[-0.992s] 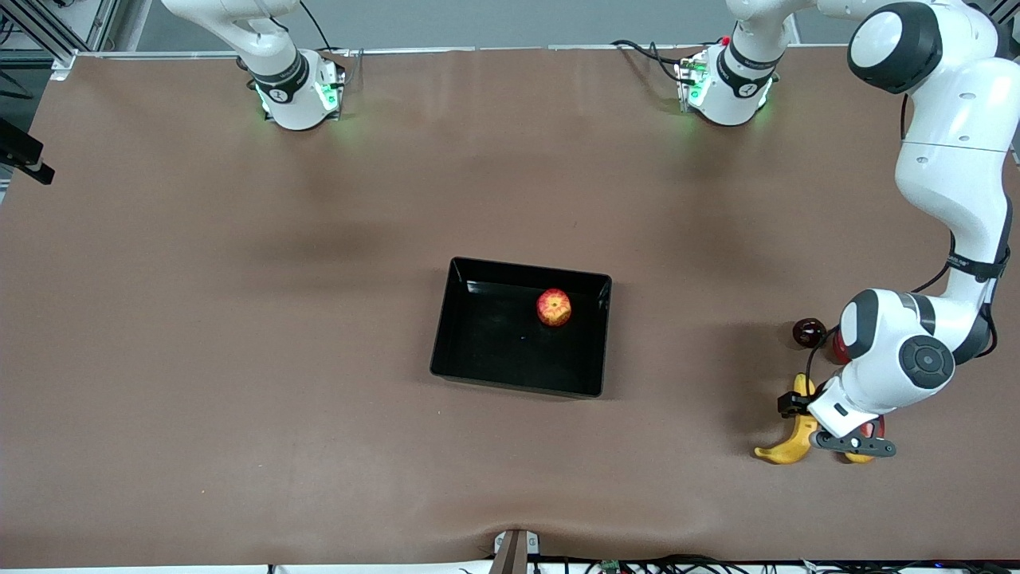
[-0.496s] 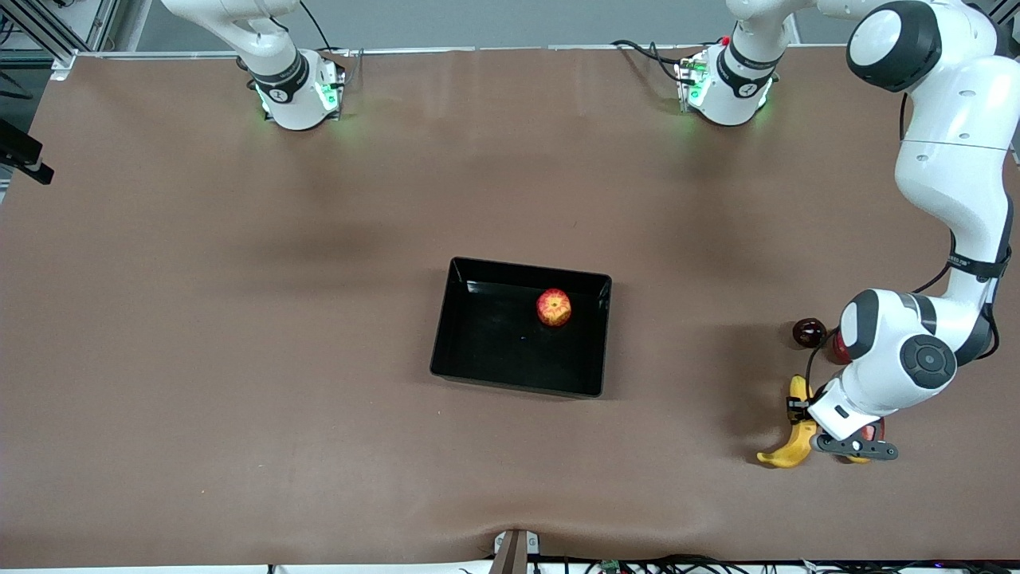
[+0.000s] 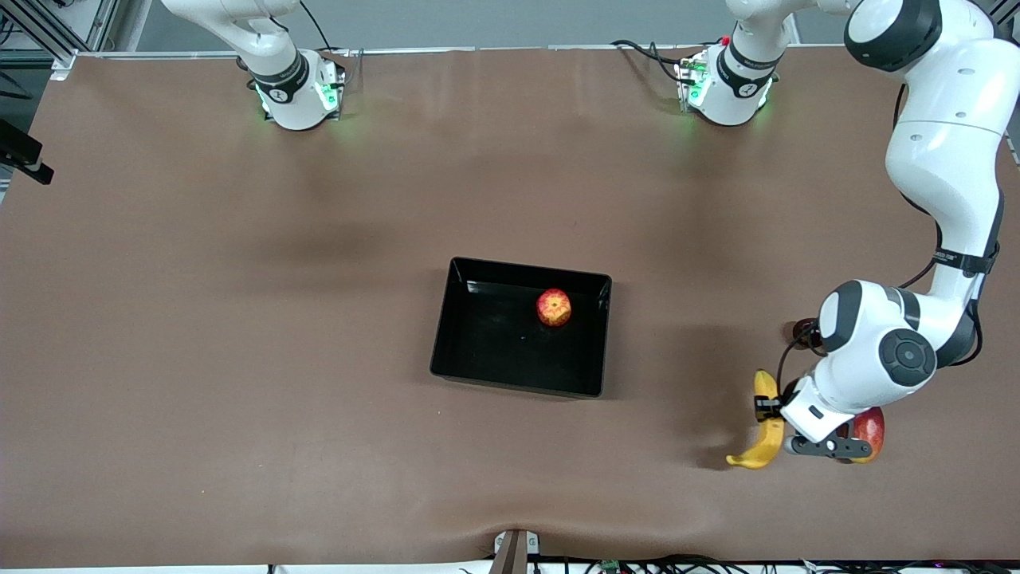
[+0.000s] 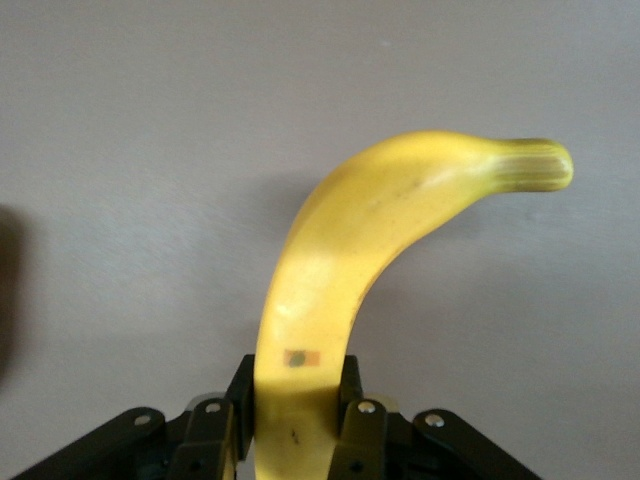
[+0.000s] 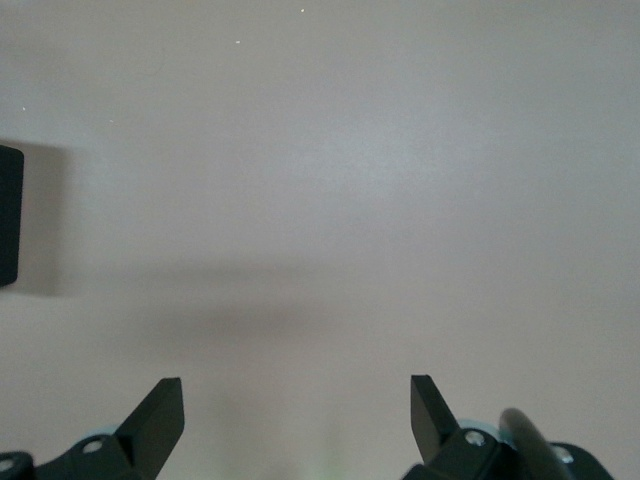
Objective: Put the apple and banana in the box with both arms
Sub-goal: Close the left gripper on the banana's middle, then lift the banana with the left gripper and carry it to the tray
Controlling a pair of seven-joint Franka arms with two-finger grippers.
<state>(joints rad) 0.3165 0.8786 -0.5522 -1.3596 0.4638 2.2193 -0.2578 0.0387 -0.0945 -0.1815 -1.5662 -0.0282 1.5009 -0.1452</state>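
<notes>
The apple point(image 3: 554, 307), red with yellow mottling, lies in the black box point(image 3: 478, 379) at the table's middle. My left gripper point(image 3: 770, 408) is shut on the yellow banana point(image 3: 761, 446) and holds it just above the table at the left arm's end, well away from the box. In the left wrist view the banana point(image 4: 370, 240) runs out from between my gripper point(image 4: 296, 400) fingers, its tip curving away. My right gripper point(image 5: 296, 405) is open and empty over bare table; only part of it shows in the front view, at the left edge.
An oblong red-yellow fruit point(image 3: 870, 430) lies under the left arm's wrist. A dark round fruit point(image 3: 801, 328) lies beside the left arm, farther from the front camera than the banana. The box's corner point(image 5: 8, 215) shows in the right wrist view.
My left gripper has lifted the banana and carried it a little toward the box. The red-yellow fruit under the wrist is more exposed. The apple and box have not moved.
</notes>
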